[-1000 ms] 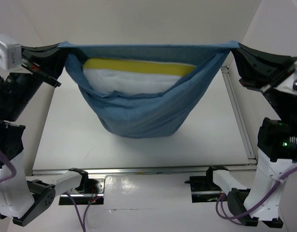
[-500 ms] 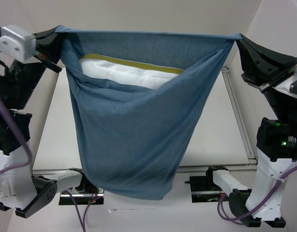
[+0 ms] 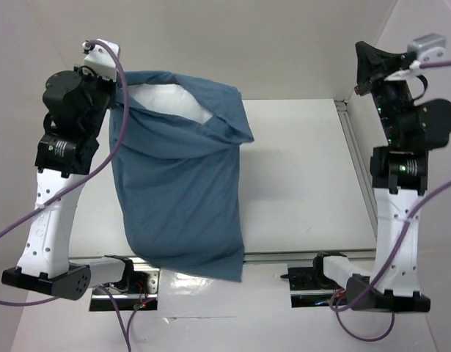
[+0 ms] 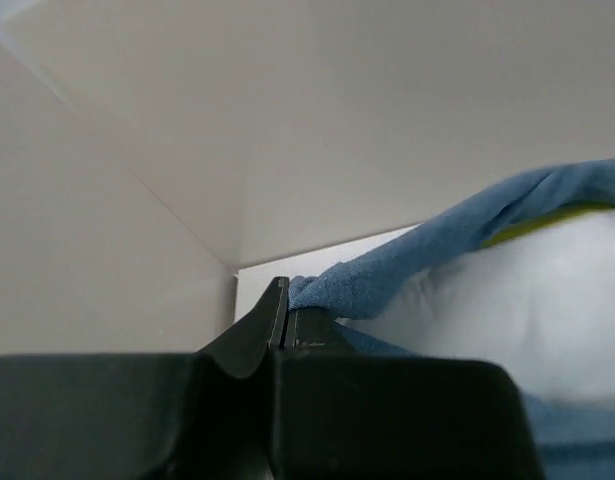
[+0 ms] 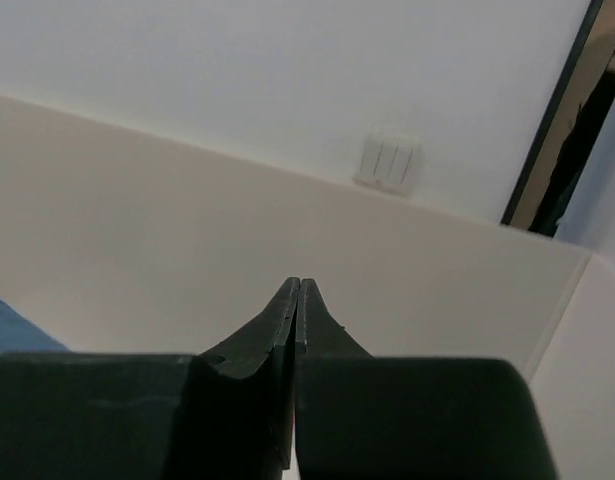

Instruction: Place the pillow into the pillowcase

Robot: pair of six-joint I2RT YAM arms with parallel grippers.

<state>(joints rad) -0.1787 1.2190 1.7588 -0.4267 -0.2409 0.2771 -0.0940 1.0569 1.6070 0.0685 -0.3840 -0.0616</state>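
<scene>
Top external: L jaws pinch pillowcase [image 3: 181, 198] corner, hanging w/ pillow [image 3: 169, 100] inside; R jaws closed, empty.

I saw a white tabletop [image 3: 306, 169] with a right rail [image 3: 357, 169] of metal along its right edge and a near rail [image 3: 313, 256] along its near edge. The left base [image 3: 45, 282] and right base [image 3: 379, 297] sat at the near edge. The pillowcase [image 3: 181, 198] hung over the left half; I couldn't tell whether its bottom touched the top.
</scene>
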